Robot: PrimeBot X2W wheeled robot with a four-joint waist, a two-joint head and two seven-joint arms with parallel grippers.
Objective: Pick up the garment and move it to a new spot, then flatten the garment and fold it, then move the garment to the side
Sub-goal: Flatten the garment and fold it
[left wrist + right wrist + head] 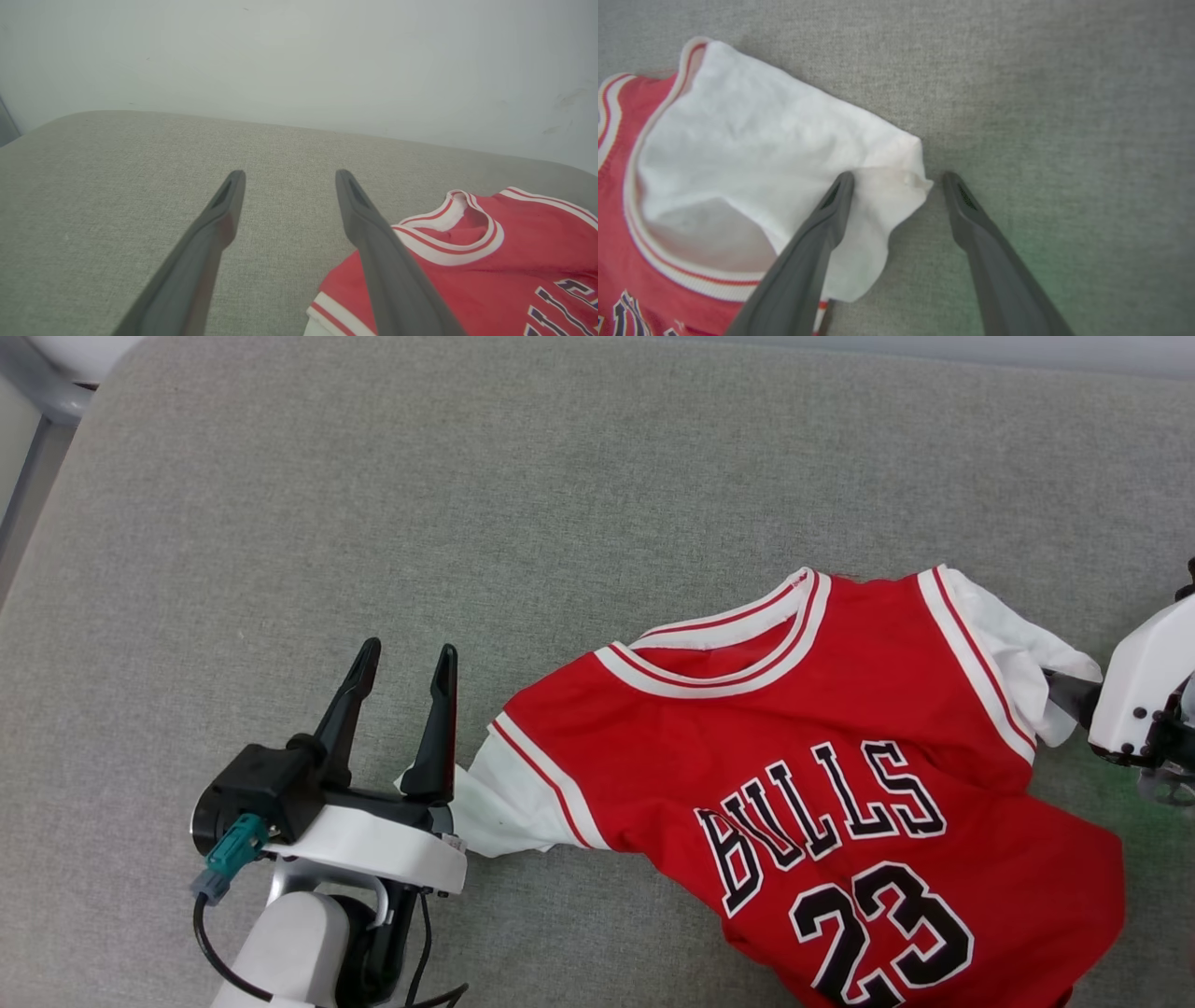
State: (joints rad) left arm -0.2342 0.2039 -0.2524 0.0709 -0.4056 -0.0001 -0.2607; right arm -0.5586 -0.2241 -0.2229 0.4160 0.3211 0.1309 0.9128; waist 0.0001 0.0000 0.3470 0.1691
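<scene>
The garment (794, 747) lies front up on the grey fabric surface (560, 476), collar away from the robot, lettering and number exposed. The left arm reaches forward at the garment's left sleeve. The left tool (408, 658) is spread and empty, its inner finger just beside the sleeve edge. The right arm stands at the garment's opposite sleeve. The right tool (899, 179) is spread: one finger lies over the white sleeve cloth, the other over bare fabric beside the garment. The left wrist view adds a pale wall (299, 60) beyond the garment.
</scene>
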